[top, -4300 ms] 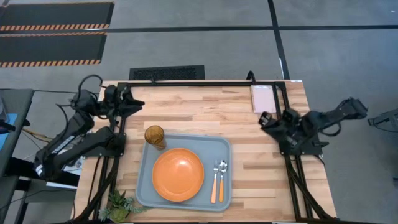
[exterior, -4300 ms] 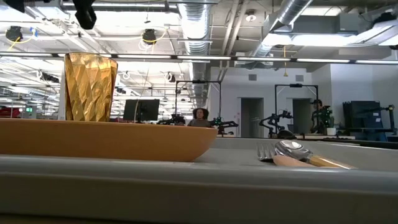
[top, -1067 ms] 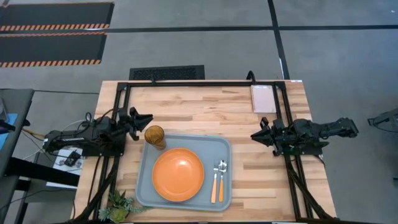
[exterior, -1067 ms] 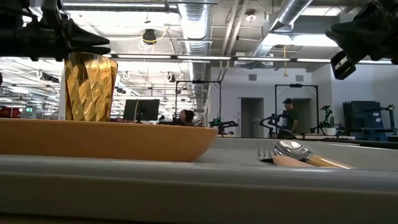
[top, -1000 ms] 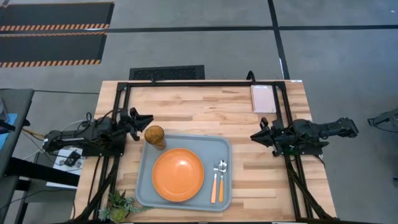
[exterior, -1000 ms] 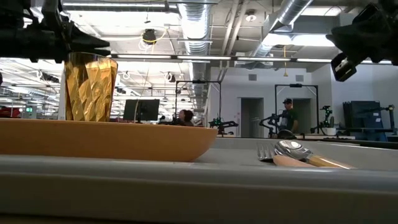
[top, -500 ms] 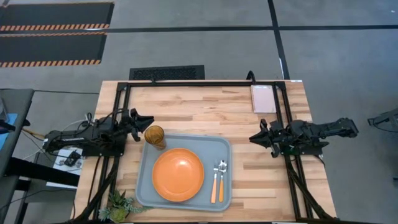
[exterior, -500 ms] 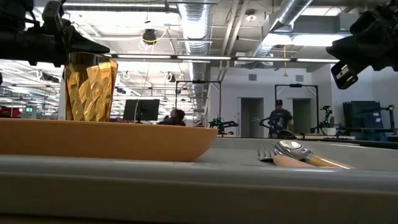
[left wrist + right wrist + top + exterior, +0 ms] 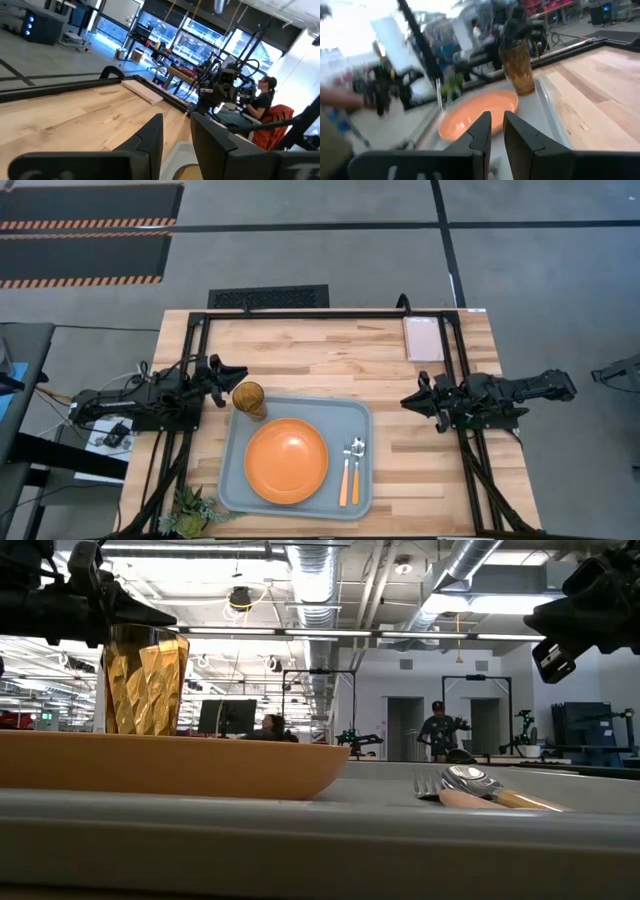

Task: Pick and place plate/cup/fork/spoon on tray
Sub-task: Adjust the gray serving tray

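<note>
The wooden worktop (image 9: 300, 360) is carrying the pale grey-blue tray (image 9: 232, 470), which is lying flat between the two arms, nearer the left fingers (image 9: 232, 372) than the right fingers (image 9: 410, 400). A small pinkish-white pad (image 9: 423, 338) is sitting at the far edge, just beyond the right fingers. A small green plant (image 9: 190, 508) is resting at the near corner on the left arm's side, beside the tray.

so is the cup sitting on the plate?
No: in the high view the cup stands on the tray at its far-left corner, beside the plate and clear of it.
</note>
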### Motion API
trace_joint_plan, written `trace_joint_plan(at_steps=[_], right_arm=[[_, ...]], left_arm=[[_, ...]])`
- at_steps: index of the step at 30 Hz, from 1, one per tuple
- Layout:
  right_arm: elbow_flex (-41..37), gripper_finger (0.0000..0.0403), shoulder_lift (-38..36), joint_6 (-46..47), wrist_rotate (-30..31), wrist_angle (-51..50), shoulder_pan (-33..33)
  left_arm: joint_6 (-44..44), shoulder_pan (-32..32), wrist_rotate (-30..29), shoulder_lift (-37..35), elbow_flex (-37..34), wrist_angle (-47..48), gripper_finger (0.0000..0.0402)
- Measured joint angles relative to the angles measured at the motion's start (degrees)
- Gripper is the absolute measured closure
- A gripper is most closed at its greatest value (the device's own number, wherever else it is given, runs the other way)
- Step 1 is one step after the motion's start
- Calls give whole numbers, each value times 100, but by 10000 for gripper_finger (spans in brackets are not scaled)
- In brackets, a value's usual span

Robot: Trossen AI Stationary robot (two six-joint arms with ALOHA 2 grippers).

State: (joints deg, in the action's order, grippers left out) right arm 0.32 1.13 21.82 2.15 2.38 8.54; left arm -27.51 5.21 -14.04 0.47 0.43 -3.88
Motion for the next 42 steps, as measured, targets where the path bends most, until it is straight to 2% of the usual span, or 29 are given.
trace_joint_plan(at_steps=[4, 8, 12, 18, 23, 26, 29, 32, 36, 42], right_arm=[[225, 327, -2, 231, 398, 742, -148], [833, 327, -1, 360, 198, 982, -310], [1236, 327, 386, 1431, 277, 973, -401], [1453, 327, 1207, 3182, 237, 1277, -325], [1467, 327, 1657, 3201, 378, 1774, -198], [1471, 327, 1920, 3526, 876, 1824, -200], [1471, 327, 2293, 3705, 1137, 2105, -283], [1475, 327, 2695, 3864, 1129, 2402, -359], [1475, 327, 3092, 4289, 993, 2202, -425], [1579, 328, 3563, 4121, 19, 2075, -598]], left_arm=[[-244, 0, -251, 0, 21, -55, 315], [-600, 2, -620, 3, 81, -160, 315], [-887, 2, -770, 0, 101, -693, 315], [-1719, 2, -682, -13, 109, -1599, 315], [-1575, 2, -630, -15, 122, -2605, 315], [-1656, 2, -569, -15, 122, -2803, 315], [-1611, 2, -46, -15, 122, -2800, 315], [-1537, 0, 298, -15, 122, -2817, 315], [-1609, 0, 322, -15, 127, -2836, 315], [-1640, 2, 470, -13, 129, -2380, 315]])
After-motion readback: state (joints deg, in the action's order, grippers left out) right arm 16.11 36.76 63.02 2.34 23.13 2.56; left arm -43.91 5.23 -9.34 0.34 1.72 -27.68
